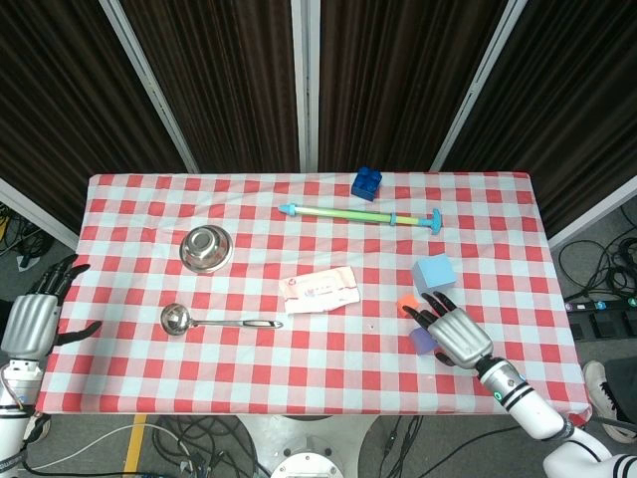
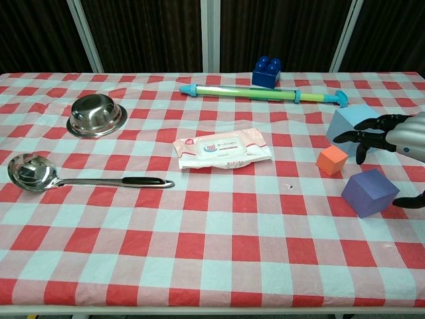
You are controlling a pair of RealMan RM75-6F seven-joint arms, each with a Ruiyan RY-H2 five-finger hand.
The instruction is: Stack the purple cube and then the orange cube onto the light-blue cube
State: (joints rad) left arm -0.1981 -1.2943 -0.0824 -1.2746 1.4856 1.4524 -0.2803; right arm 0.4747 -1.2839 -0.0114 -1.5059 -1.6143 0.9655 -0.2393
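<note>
The purple cube (image 2: pixel 369 193) lies near the table's right front, with the small orange cube (image 2: pixel 331 160) just behind and left of it and the larger light-blue cube (image 2: pixel 346 125) further back. My right hand (image 2: pixel 397 139) is low at the purple cube's right side with fingers spread and thumb apart, holding nothing. In the head view this right hand (image 1: pixel 455 335) covers a small part of the purple cube (image 1: pixel 421 343), beside the orange cube (image 1: pixel 405 305) and light-blue cube (image 1: pixel 434 272). My left hand (image 1: pixel 34 321) hangs open off the table's left edge.
A steel bowl (image 2: pixel 97 115) and a ladle (image 2: pixel 33 173) occupy the left side. A wipes pack (image 2: pixel 221 149) lies mid-table. A long green-and-teal water pump toy (image 2: pixel 262 93) and a dark blue brick (image 2: pixel 266 72) sit at the back.
</note>
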